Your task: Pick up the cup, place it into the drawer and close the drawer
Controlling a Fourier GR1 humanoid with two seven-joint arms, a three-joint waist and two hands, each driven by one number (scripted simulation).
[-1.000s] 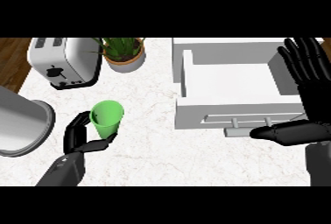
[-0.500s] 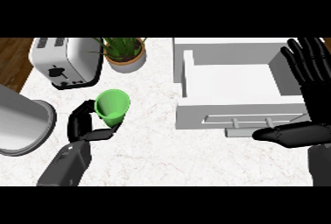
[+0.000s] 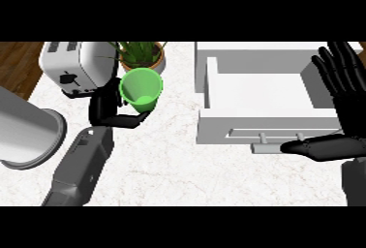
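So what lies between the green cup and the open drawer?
In the head view, only bare white counter separates the cup, held in the left hand, from the drawer.

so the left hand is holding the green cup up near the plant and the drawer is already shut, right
Not quite. The left hand does hold the green cup up near the plant, but the drawer is open, not shut: the head view shows its bare white inside, with the handle facing the robot. The right hand is open beside it.
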